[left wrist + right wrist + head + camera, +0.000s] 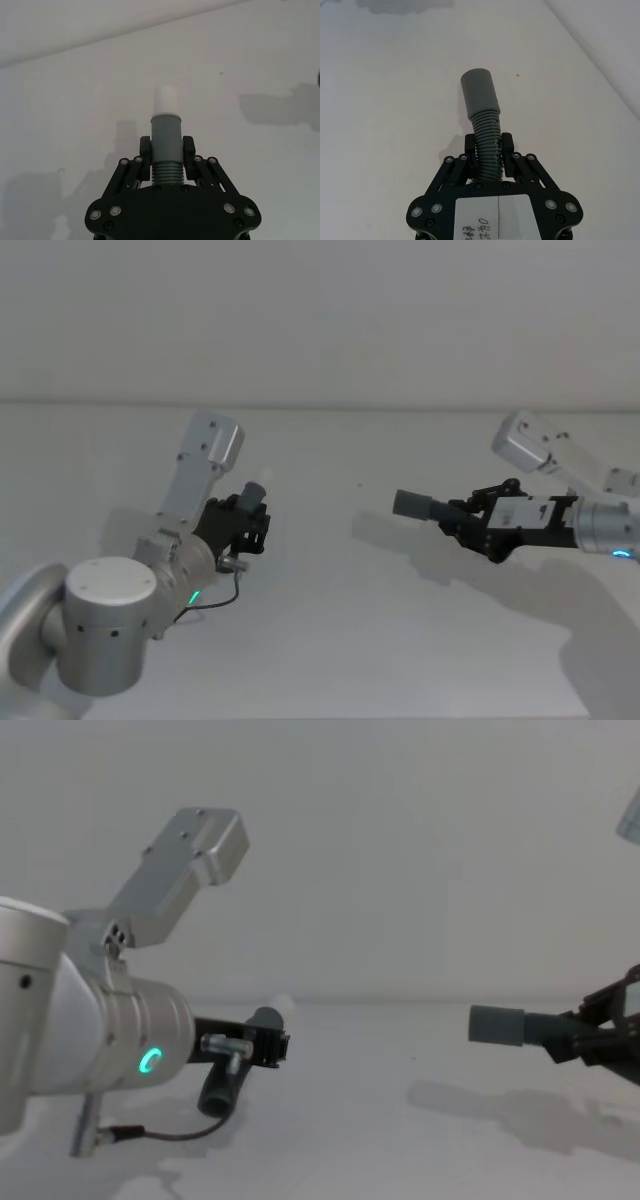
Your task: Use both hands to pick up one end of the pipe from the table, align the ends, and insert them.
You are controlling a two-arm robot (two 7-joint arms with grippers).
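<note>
**Tube (166,127) and hose (485,122) both gripped, not joined**

Left end effector (166,150) pinches the tube, whitish tip (166,100) poking out front. Right end effector (489,147) pinches the hose's ribs, cuff (479,92) out front. Both are held above the bench (340,640), ends well apart.

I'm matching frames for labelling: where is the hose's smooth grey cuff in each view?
Head view: cuff right of centre, ahead of the right end effector.
Left wrist view: not in it.
Right wrist view: upper centre, topping the ribbed hose.
Chest view: right side, mid-height.
Shared landmark: dark speck on the table, head and both wrist views.
</note>
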